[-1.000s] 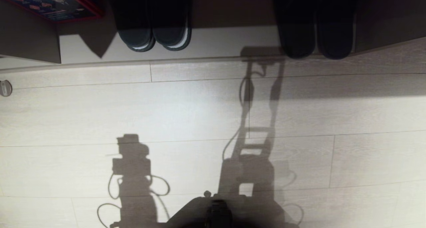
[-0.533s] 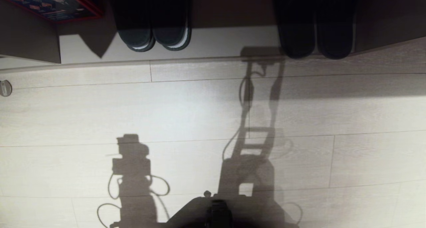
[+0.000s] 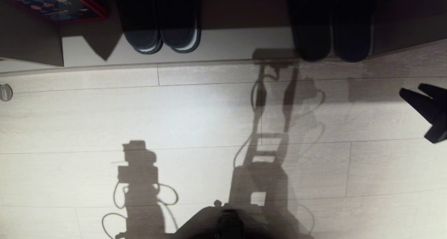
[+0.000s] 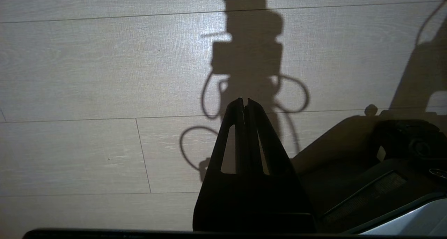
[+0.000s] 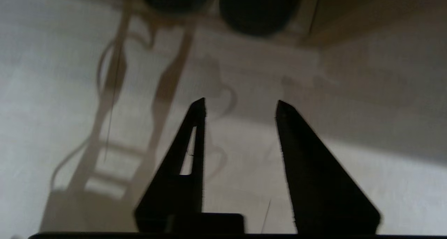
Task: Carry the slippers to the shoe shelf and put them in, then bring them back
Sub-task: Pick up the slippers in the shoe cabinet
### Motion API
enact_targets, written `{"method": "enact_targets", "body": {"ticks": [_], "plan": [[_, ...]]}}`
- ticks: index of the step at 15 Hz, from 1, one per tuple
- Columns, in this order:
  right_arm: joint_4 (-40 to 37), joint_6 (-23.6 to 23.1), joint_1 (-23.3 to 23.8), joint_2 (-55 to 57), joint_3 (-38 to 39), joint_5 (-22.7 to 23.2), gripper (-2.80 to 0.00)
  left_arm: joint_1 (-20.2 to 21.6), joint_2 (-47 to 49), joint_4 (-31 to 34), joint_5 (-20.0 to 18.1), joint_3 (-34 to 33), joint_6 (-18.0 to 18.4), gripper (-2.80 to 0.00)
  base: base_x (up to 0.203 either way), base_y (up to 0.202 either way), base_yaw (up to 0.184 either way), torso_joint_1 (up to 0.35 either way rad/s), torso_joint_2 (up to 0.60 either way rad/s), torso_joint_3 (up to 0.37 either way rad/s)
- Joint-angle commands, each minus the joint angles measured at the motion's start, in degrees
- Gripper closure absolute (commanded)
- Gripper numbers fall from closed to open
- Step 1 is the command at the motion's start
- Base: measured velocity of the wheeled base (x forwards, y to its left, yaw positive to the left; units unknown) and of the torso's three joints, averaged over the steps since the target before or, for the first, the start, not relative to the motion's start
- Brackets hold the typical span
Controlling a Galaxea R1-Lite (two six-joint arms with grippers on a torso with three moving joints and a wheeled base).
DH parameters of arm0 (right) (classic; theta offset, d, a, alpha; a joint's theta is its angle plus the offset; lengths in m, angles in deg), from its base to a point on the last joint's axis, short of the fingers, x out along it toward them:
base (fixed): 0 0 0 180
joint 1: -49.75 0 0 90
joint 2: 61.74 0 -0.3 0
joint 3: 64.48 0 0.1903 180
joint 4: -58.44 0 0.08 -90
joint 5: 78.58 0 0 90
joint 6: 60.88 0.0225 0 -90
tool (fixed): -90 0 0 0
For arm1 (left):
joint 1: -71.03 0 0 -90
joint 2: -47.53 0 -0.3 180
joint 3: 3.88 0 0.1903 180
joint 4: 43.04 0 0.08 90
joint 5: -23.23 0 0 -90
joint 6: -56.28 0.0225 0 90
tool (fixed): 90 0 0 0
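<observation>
Just ahead of the right gripper (image 3: 411,91), beyond a stretch of bare floor (image 3: 195,120), sit the slippers (image 3: 331,26), and that seems to be why the arm is up at the right edge of the head view: it looks like the start of a reach for the pair. Its two fingers (image 5: 195,127) stand clearly apart, roughly half spread, with nothing between them and nothing touching them; in the right wrist view only floor shows through the gap. Both tips point toward the rounded ends of the slippers, which lie side by side, touching or nearly so, in deep shadow inside the low shoe shelf (image 3: 401,40). That placement suggests the putting-in is done and the bringing-back is what remains. The spread looks about right to straddle one slipper's end, though that is a guess.

Farther off to the gripper's left, well apart, a second pair of black slippers (image 3: 162,22) with white sole edges stands under the same overhang; it is not the target.

The left gripper (image 4: 244,101) hangs parked low beside the robot's base, fingers pressed together, empty.
</observation>
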Motion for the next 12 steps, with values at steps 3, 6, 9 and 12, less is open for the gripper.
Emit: {"method": "enact_targets", "body": {"ticks": [3, 6, 9, 12], "plan": [[18.17, -0.79, -1.84, 21.20, -11.06, 0.90, -2.80, 0.00, -0.02, 0.05, 0.03, -0.09, -0.02, 0.00, 0.000, 0.000, 0.000, 0.000, 0.00, 0.000], [22.10, -0.97, -4.56, 27.27, -18.61, 1.41, -2.80, 0.00, -0.11, -0.04, 0.03, -0.09, -0.02, 0.00, 0.000, 0.000, 0.000, 0.000, 0.00, 0.000], [22.21, -1.01, -6.25, 32.76, -28.15, 1.45, -2.80, 0.00, -0.09, -0.04, 0.03, -0.09, -0.02, 0.00, 0.000, 0.000, 0.000, 0.000, 0.00, 0.000], [23.11, -1.23, -6.57, 36.72, -32.85, 1.47, -2.80, 0.00, -0.02, -0.04, 0.03, -0.09, -0.02, 0.00, 0.000, 0.000, 0.000, 0.000, 0.00, 0.000]]}}
